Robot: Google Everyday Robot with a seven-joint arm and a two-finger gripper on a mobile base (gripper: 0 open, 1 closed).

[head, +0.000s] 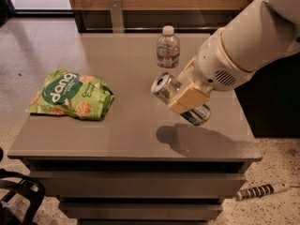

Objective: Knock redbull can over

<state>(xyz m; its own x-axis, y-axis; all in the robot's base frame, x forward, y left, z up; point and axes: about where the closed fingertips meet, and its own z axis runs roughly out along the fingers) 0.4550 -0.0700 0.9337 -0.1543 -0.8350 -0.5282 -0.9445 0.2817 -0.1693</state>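
The gripper (185, 91) pinches the tilted can (164, 87) near the bottle (168, 51); released carelessly, the can may roll and topple that bottle.

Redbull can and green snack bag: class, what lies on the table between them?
Nothing: the camera view shows only bare table top between the redbull can, tilted in the hand right of centre, and the snack bag.
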